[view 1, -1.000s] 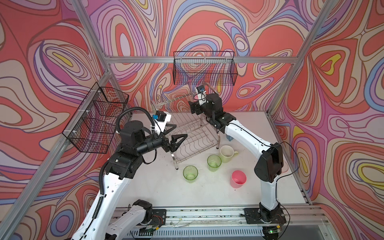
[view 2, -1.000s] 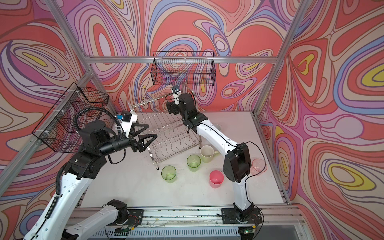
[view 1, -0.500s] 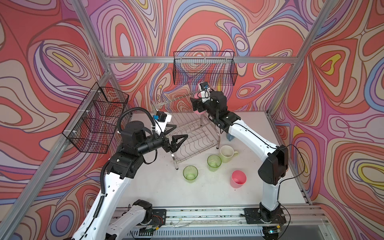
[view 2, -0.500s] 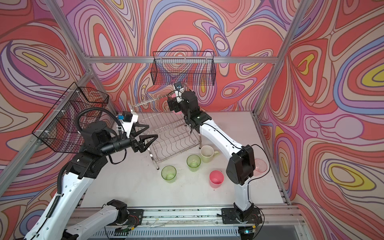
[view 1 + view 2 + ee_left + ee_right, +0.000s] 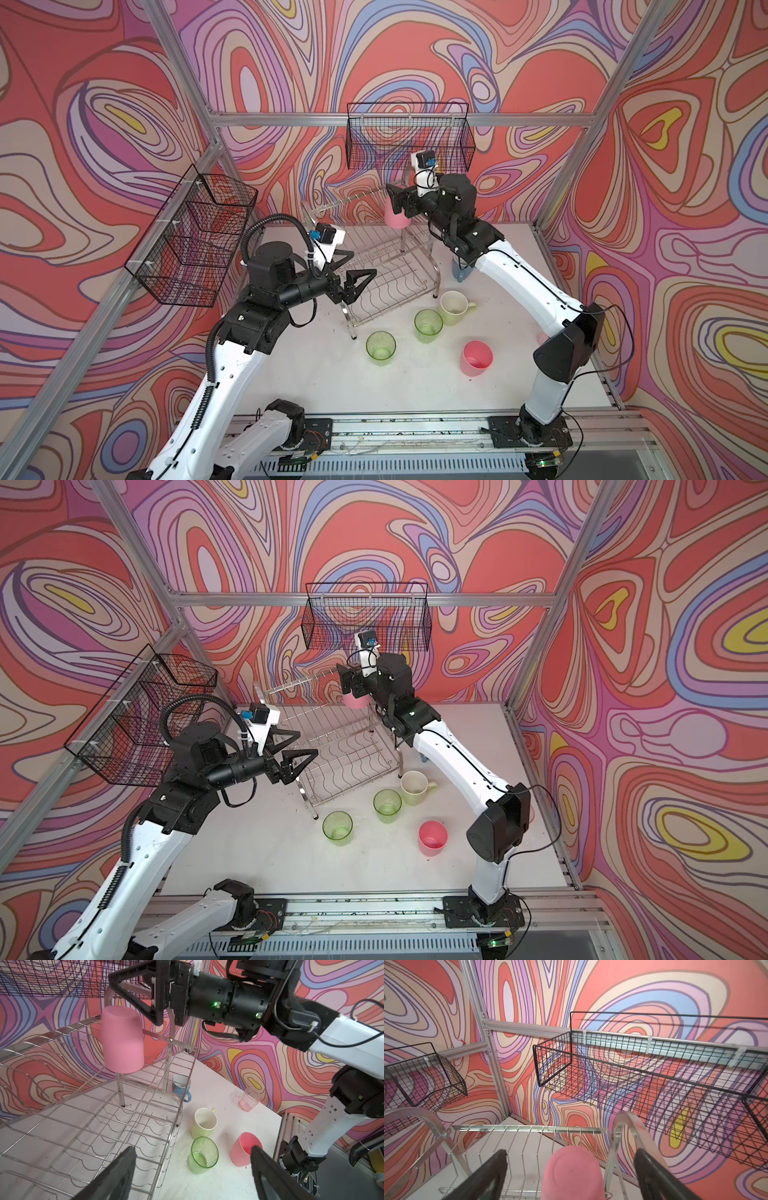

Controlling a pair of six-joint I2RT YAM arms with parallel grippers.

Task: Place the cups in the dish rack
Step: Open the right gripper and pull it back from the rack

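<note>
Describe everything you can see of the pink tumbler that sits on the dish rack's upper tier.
The pink tumbler is opaque, smooth and plastic-looking. It has no handle and is slightly tapered, widest at the mouth. It stands inverted, mouth down and flat base up, leaning slightly. It sits on the upper tier of the dish rack, at the end beside one looped handle. Only the rack's wires appear to touch it. The right tool is open and has risen and backed off from it, with gaps on either side in the right wrist view.

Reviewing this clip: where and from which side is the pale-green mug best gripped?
Probably the far rim wall, pinched from above with one finger inside. The pale-green mug stands upright, mouth open; a clear green cup crowds its near side and the dish rack stands close beside it.
</note>
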